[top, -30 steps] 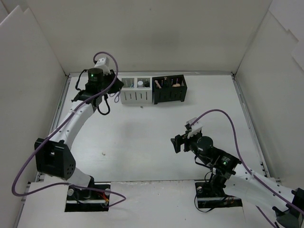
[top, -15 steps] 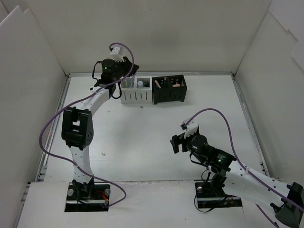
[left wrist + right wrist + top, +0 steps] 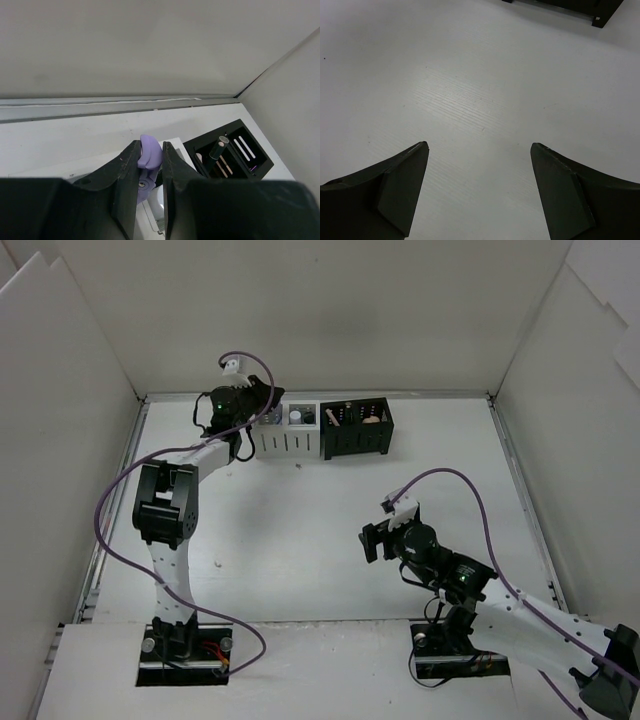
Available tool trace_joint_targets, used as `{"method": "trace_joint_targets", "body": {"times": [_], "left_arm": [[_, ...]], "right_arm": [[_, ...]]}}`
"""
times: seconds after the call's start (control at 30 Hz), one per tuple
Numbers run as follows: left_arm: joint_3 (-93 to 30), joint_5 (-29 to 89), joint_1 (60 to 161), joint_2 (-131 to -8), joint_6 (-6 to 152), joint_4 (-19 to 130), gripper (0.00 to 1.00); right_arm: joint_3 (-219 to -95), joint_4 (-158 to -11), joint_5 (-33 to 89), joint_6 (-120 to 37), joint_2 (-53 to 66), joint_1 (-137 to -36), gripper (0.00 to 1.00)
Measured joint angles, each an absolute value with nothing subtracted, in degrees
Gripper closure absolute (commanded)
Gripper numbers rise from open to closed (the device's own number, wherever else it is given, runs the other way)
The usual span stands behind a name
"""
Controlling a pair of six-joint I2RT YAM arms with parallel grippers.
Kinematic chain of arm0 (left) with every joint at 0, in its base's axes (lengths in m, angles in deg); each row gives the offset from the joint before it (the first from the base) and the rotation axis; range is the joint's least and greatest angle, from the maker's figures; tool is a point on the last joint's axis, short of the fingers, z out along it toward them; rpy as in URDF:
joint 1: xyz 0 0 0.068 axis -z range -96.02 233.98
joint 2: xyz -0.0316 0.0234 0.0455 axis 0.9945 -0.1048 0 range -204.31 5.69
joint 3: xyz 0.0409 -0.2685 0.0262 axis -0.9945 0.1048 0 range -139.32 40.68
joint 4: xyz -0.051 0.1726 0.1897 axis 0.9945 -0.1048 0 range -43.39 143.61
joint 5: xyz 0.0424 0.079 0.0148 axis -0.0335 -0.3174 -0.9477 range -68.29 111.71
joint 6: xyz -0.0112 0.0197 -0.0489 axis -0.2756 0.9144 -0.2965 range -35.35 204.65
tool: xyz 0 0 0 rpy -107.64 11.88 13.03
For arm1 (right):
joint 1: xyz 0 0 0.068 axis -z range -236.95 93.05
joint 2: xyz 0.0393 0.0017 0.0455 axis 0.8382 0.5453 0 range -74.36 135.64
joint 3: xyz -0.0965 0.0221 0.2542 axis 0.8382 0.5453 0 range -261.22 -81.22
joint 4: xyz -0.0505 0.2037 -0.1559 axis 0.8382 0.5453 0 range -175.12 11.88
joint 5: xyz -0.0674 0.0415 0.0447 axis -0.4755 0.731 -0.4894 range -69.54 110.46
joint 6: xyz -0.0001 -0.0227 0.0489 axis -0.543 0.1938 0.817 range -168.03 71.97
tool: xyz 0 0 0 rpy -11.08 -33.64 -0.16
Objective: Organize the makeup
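My left gripper [image 3: 150, 150] is shut on a purple makeup tool [image 3: 149, 154] and holds it just over the left end of the white slotted box [image 3: 285, 443]; in the top view the gripper [image 3: 262, 412] is at the box's left compartment. The black slotted box [image 3: 357, 430] next to it holds a peach sponge [image 3: 371, 420] and thin sticks, one dark stick [image 3: 217, 149] leaning up. A white-topped round container and a dark item stand in the white box. My right gripper [image 3: 477, 150] is open and empty over bare table, also in the top view [image 3: 372, 541].
White walls enclose the table on the left, back and right. The two boxes stand side by side near the back wall. A small dark speck [image 3: 216, 562] lies on the table near the left arm.
My left gripper has swung right from beside the white box to over its left end, carrying the purple tool. The right arm shifted slightly, then stayed.
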State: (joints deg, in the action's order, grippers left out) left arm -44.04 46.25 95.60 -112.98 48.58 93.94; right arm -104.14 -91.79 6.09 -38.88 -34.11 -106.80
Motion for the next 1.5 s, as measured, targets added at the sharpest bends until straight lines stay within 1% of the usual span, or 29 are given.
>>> {"method": "trace_joint_targets", "body": {"times": [0.17,0.23,0.43,0.47,0.6,0.7,0.73,0.8,0.83,0.9,0.93,1.37,1.47,1.5], "left_arm": [[-43.7,45.9,95.6,-112.9,48.6,96.2,1.0],[-42.9,45.6,95.6,-112.7,48.6,97.3,0.96],[-40.6,44.5,95.6,-112.0,48.6,97.6,0.92],[-40.4,44.2,95.6,-112.0,48.6,97.6,0.89],[-39.4,43.7,95.6,-112.0,48.4,97.7,0.85],[-39.3,43.7,95.6,-112.0,48.2,97.7,0.78],[-39.3,43.7,95.6,-112.0,48.2,97.7,0.73],[-39.3,43.7,95.6,-111.9,48.0,97.8,0.7],[-39.3,43.6,95.6,-111.9,47.9,97.8,0.65],[-39.3,43.5,95.6,-111.9,47.9,97.9,0.63],[-39.3,43.3,95.6,-111.8,47.8,97.9,0.6],[-37.2,42.8,95.6,-107.1,47.6,97.8,0.47],[-36.0,42.4,95.8,-103.5,49.2,94.1,0.4],[-35.8,41.8,96.1,-101.7,50.2,91.8,0.36]], "right_arm": [[-104.1,-91.8,6.1,-38.9,-34.1,-106.8,0.2],[-104.1,-91.8,6.1,-38.9,-34.1,-106.8,0.2],[-104.1,-91.8,6.1,-38.9,-34.1,-106.8,0.2],[-104.1,-91.8,6.1,-38.9,-34.1,-106.8,0.19],[-104.1,-91.8,6.1,-38.8,-34.1,-106.8,0.19],[-104.1,-91.8,6.1,-38.6,-34.1,-106.8,0.19],[-104.1,-91.8,6.1,-38.6,-34.1,-106.8,0.19],[-104.1,-91.8,6.1,-38.6,-34.1,-106.8,0.19],[-104.1,-91.8,6.1,-38.6,-34.1,-106.8,0.19],[-104.1,-91.8,6.1,-38.6,-34.1,-106.8,0.19],[-104.1,-91.8,6.1,-38.6,-34.1,-106.8,0.19],[-104.2,-91.2,6.1,-38.5,-35.2,-106.8,0.19],[-104.8,-89.7,5.6,-38.5,-36.3,-106.8,0.18],[-105.3,-89.2,5.4,-38.5,-36.8,-106.8,0.18]]}}
